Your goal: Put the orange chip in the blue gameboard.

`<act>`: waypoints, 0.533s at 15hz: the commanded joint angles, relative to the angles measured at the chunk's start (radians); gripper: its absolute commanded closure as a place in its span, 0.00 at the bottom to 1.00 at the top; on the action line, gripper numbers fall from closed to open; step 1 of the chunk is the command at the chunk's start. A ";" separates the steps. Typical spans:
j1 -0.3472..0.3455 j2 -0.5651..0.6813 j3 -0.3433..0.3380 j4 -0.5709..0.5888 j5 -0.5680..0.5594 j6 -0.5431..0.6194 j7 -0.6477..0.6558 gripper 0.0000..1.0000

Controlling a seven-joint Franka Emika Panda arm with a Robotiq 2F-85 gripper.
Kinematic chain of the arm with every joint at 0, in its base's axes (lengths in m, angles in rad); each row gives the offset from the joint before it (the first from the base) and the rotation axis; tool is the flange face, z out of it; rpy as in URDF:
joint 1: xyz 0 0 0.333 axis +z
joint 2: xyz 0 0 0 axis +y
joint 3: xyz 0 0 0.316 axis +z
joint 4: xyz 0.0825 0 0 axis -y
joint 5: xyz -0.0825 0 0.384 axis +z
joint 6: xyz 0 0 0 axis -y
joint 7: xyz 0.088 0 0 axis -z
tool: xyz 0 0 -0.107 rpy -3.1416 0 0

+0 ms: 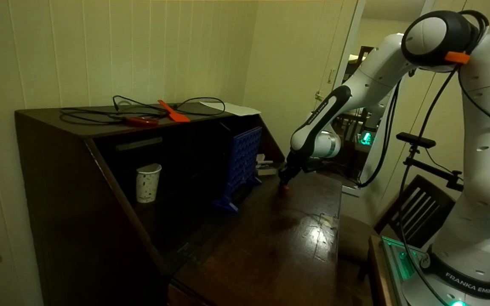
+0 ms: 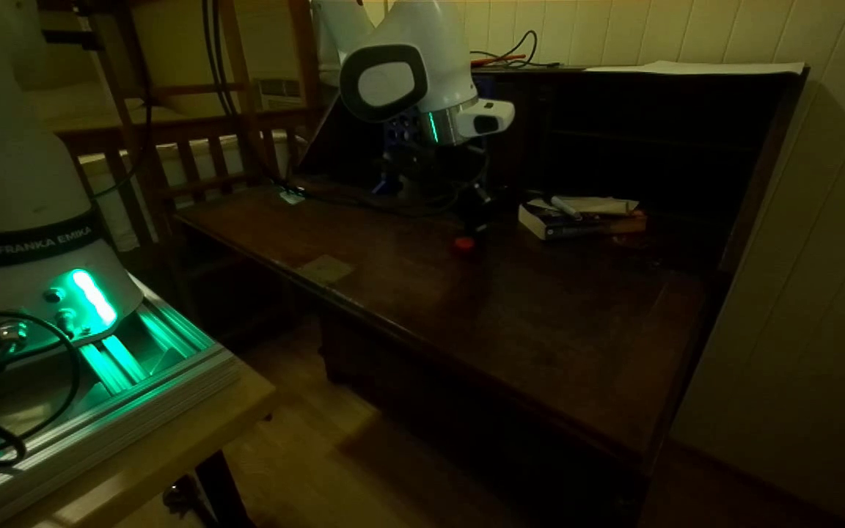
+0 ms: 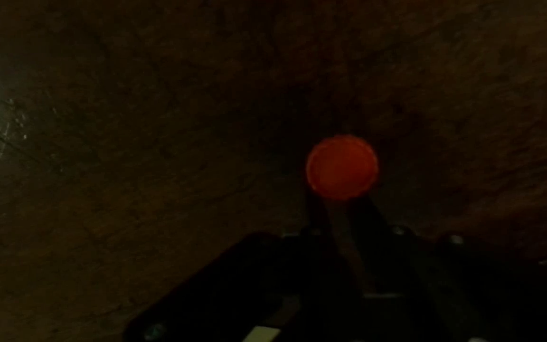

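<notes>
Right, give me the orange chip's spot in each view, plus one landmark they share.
In an exterior view: orange chip a little right of and below centre, to the right of the blue gameboard.
In an exterior view: orange chip slightly right of and above centre.
Wrist view: orange chip right of centre, about mid-height.
Shared landmark: the gripper, its tips close by the orange chip every time.

Speckled cup (image 1: 147,185) inside dark desk (image 1: 262,250), cables (image 1: 153,114) on top, chair (image 1: 423,209), book (image 2: 576,229)
</notes>
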 commanded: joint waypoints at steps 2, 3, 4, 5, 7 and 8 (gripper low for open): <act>-0.021 0.012 0.010 0.014 -0.014 0.001 -0.009 0.51; -0.021 0.011 0.008 0.013 -0.015 0.000 -0.009 0.44; -0.022 0.008 0.008 0.011 -0.017 -0.004 -0.011 0.38; -0.020 0.007 0.005 0.010 -0.020 -0.005 -0.010 0.31; -0.020 0.002 0.005 0.008 -0.024 -0.018 -0.015 0.17; -0.014 0.001 -0.002 0.006 -0.031 -0.023 -0.012 0.09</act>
